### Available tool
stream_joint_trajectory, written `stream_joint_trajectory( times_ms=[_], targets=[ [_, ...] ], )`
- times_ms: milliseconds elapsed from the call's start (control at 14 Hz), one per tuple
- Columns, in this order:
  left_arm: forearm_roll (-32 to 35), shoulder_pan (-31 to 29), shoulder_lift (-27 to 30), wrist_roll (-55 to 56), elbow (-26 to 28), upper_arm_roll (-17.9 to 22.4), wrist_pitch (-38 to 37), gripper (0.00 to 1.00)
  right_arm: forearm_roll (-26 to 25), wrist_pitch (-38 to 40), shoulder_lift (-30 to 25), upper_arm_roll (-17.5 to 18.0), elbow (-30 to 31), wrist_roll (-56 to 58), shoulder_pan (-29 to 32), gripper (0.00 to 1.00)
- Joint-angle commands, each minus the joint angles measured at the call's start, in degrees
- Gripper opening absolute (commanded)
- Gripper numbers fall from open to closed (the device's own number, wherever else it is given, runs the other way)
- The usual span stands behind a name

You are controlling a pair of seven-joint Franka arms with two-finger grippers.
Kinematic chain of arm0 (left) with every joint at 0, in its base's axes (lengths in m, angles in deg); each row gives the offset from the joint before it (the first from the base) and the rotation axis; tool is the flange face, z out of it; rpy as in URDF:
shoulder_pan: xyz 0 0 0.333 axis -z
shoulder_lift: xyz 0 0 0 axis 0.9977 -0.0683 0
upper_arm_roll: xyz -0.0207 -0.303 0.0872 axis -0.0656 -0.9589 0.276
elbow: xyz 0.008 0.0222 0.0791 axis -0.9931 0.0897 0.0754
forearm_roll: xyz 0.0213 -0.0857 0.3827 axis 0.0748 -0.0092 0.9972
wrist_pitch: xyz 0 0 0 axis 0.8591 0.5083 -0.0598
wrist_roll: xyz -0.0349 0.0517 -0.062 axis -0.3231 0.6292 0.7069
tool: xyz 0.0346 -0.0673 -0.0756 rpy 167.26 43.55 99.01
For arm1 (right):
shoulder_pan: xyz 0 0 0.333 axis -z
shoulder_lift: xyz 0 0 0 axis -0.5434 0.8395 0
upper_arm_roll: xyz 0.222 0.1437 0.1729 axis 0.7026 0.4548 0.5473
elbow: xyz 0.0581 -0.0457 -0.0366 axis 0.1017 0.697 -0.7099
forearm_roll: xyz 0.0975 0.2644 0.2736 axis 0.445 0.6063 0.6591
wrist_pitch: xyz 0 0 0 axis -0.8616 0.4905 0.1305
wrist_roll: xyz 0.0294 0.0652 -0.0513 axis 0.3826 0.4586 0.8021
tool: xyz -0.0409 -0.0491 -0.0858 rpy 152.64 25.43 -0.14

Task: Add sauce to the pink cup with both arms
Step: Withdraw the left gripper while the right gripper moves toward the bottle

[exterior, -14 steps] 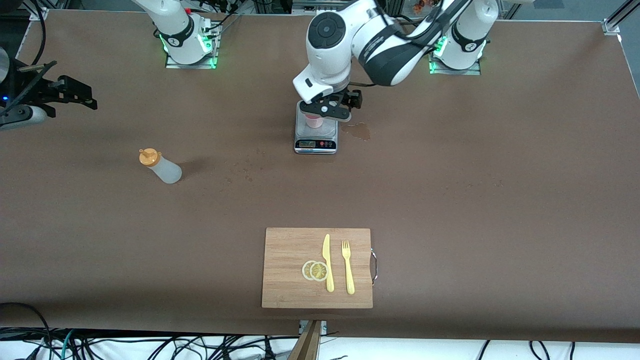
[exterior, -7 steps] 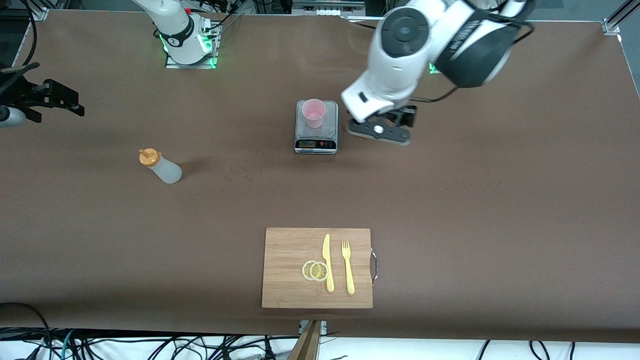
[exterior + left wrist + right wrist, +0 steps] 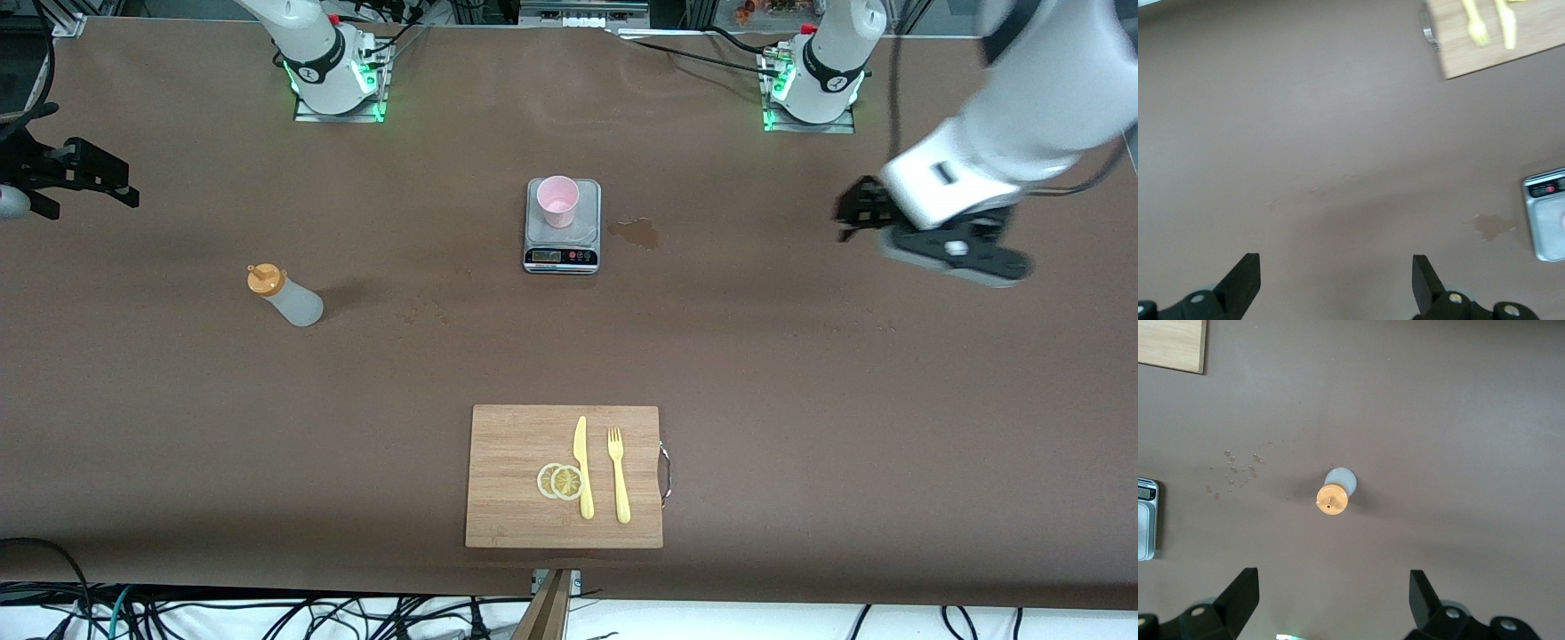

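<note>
Your squeeze bottle (image 3: 285,296) stands mid-left; pink cup (image 3: 558,201) sits on the scale (image 3: 562,227), upper centre. Left gripper (image 3: 933,238) and right gripper (image 3: 62,173) both gape empty. The bottle looks soft and light: grip mid-body, gently.

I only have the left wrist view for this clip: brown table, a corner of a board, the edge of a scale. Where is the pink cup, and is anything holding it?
Observer: The pink cup stands on the scale, with no gripper on it.
Operator: And the sauce?
Observer: The sauce bottle stands upright on the table toward the right arm's end, nearer the front camera than the scale, untouched.
Operator: Where is the right gripper?
Observer: The right gripper hangs open over the table edge at its own end; its wrist view looks down on the bottle's orange cap.
Operator: And mine?
Observer: The left gripper is open and empty, over bare table toward the left arm's end.
</note>
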Motion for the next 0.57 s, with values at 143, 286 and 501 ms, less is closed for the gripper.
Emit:
stream_joint_trajectory(
  times_ms=[143, 286, 501],
  targets=[
    [-0.74, -0.06, 5.95, -2.77, 9.41, 4.93, 4.68, 1.00, -0.37, -0.08, -0.14, 0.50, 0.89, 3.77, 0.01, 1.00],
    [-0.56, -0.76, 6.13, -2.69, 10.30, 5.03, 5.59, 1.00, -0.20, 0.01, -0.14, 0.50, 1.94, 7.63, -0.08, 1.00],
    [-0.56, -1.47, 5.51, -2.86, 8.81, 4.85, 4.98, 1.00, 0.07, 0.01, -0.06, 0.59, 2.47, 8.79, -0.25, 1.00]
  ],
)
